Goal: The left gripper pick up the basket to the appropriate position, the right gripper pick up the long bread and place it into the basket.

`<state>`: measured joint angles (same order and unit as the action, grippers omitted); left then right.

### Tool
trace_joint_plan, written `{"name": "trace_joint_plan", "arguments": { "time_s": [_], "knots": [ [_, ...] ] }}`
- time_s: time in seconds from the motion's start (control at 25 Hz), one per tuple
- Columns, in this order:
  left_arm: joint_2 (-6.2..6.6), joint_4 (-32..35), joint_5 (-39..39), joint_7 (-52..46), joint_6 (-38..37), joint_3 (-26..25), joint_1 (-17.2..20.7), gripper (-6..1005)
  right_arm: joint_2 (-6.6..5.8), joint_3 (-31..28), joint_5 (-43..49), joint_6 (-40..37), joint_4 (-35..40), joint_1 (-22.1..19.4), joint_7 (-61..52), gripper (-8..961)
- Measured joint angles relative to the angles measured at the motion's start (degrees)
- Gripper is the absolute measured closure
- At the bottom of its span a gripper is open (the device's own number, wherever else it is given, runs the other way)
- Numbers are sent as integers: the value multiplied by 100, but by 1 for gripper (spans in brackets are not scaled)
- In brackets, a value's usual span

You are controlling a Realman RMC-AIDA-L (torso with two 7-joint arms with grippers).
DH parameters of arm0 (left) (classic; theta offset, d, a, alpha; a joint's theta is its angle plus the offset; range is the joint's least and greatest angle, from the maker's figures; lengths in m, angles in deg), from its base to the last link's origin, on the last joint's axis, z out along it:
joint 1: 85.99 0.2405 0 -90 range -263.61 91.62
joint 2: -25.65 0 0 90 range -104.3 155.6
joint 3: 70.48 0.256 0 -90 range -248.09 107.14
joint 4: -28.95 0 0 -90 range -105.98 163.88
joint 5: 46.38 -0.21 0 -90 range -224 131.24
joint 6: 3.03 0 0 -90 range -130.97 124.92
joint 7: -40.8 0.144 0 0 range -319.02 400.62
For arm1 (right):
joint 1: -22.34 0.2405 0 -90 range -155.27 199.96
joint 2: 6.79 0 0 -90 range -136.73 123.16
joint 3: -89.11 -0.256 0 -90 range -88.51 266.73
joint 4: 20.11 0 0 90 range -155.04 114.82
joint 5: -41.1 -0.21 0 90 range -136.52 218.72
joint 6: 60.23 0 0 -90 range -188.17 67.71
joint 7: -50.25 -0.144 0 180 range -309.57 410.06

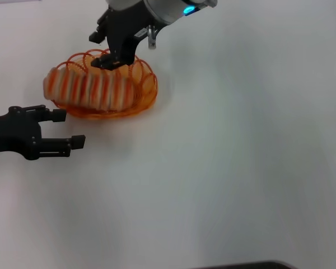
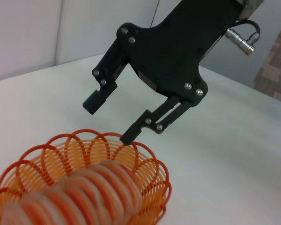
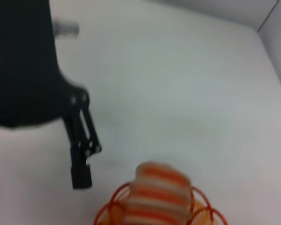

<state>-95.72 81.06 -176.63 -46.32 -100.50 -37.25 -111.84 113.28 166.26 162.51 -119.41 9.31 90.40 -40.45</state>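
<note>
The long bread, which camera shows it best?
The head view: the whole long bread lies in the basket, one end poking over the rim. The left wrist view shows a blurred part of it; the right wrist view only one end.

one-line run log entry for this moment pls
striped long bread: lying in orange wire basket | right claw: open, above basket's far rim, holding nothing | left claw: open, above white table beside basket

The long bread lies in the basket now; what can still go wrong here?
The long bread sticks out over the rim of the basket at one end, so it might tip out. The open right hand hangs close above that rim and may catch a loop when lifting. The left hand is open beside the basket.
</note>
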Motion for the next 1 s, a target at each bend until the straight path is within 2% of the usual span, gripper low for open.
{"name": "trace_joint_plan", "arguments": {
  "time_s": [0.24, 0.48, 0.72, 0.92, 1.0],
  "knots": [
    [6, -10, 4, -8, 120, -16, -19, 143, -46, -386, -615, -479, 983, -878, 61, 463],
    [9, -23, 13, -30, 212, -19, -57, 141, -146, -1532, -861, -1651, 1284, -1705, 157, 463],
    [-6, -26, 37, -62, 268, -19, -79, 142, -373, -2464, -1035, -2964, 1302, -2556, 416, 465],
    [-20, -91, 37, -111, 421, -56, -75, 142, -644, -2934, -1047, -3401, 1011, -3180, 800, 467],
    [-23, -131, 51, -109, 458, -164, -54, 142, -697, -3128, -1051, -3467, 839, -3372, 963, 468]
  ]
}}
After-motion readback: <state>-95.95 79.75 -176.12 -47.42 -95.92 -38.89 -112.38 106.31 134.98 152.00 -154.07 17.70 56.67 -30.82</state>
